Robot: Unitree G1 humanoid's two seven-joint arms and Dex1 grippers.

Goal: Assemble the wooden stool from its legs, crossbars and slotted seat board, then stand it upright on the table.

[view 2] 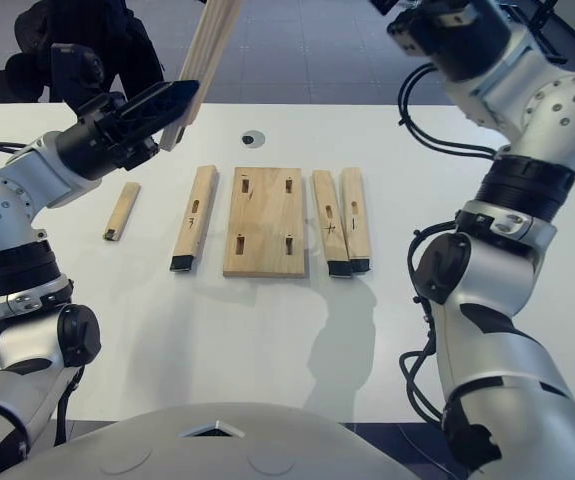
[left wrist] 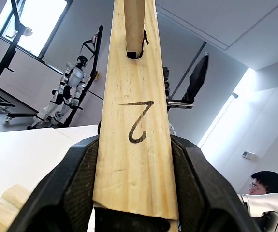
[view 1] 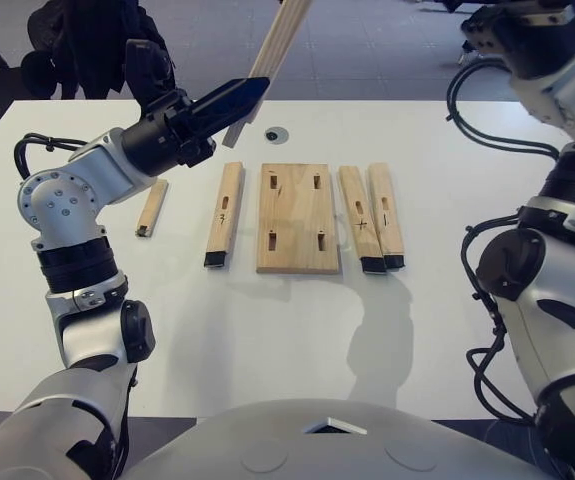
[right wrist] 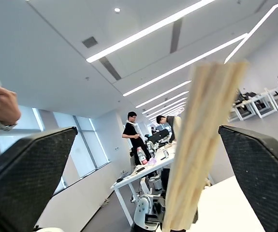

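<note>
Left wrist view: left jaws squeeze one leg (left wrist: 136, 145), right jaws gape empty, seat board (view 1: 297, 218) and other legs (view 1: 225, 212) lie loose, unbuilt.

bright, even light comes from long ceiling strips (right wrist: 148, 31); soft shadows lie on the white desk (view 1: 167, 330); the windows (left wrist: 35, 21) glare white.

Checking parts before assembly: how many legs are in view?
4: one leg left of the board, two legs right of it, a fourth leg in the left gripper.
</note>
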